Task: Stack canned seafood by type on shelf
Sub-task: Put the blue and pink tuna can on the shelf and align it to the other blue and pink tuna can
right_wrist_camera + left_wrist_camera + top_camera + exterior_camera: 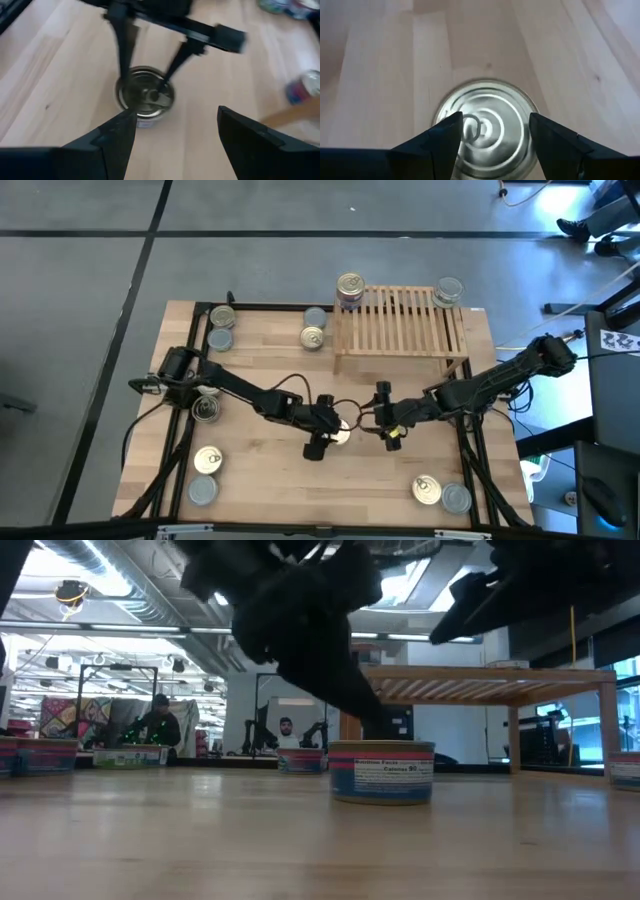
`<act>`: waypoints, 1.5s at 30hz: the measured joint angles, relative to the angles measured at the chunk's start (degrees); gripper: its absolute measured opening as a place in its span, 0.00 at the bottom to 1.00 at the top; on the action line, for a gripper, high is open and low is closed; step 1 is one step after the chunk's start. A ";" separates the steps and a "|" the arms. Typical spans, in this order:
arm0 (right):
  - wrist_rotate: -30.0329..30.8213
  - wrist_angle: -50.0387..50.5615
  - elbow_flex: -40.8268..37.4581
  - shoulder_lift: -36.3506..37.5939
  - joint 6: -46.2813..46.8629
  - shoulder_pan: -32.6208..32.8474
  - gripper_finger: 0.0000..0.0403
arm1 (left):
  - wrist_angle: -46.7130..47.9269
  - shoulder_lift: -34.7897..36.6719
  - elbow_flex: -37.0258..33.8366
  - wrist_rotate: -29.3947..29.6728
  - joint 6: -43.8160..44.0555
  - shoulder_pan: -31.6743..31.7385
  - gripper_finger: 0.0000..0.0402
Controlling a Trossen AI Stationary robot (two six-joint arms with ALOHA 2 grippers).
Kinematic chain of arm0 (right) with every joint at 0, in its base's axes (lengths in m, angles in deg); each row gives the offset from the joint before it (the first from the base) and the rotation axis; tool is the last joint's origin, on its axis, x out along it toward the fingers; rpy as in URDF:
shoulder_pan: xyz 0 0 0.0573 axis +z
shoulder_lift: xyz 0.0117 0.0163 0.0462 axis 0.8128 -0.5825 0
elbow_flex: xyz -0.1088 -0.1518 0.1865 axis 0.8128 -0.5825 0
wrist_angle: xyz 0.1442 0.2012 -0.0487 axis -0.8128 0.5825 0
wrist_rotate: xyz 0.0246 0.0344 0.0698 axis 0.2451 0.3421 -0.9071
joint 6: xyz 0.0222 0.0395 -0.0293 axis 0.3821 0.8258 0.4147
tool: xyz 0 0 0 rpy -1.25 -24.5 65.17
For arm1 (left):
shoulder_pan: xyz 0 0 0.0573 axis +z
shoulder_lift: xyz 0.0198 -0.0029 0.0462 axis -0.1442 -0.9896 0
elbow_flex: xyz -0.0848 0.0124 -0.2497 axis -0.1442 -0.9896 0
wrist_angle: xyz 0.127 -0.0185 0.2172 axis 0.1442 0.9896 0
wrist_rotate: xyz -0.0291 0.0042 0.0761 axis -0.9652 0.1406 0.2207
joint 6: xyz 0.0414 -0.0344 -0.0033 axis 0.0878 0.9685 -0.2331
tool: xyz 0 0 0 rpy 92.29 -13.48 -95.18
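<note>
Left claw [492, 137] open, straddling can [487, 127] top.

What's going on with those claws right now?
Left claw open, straddling centre can on the table. Right claw open, empty, beside it. Shelf holds two cans. Nothing blocking.

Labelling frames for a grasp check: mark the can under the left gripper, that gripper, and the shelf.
can [487, 112], left wrist view, ringed top.
left gripper [492, 135], left wrist view, midway between fingertips.
shelf [400, 320], high view, slatted top.
</note>
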 joint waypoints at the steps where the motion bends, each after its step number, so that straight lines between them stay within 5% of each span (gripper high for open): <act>1: -0.55 -1.19 0.00 -1.34 -0.76 0.00 0.67 | -3.07 0.04 -1.45 0.00 0.30 0.13 0.57; 15: -7.56 -14.31 0.00 -17.69 -11.48 0.02 0.67 | -19.59 -0.24 -12.70 -1.07 3.11 3.34 0.57; 26: 6.47 -15.64 0.00 -24.06 -19.81 0.07 0.67 | -30.28 -0.28 -19.41 -1.07 11.11 6.36 0.57; 45: 14.38 -17.51 0.00 -26.81 -26.13 0.00 0.67 | -35.55 -0.41 -22.00 -1.01 19.97 8.67 0.57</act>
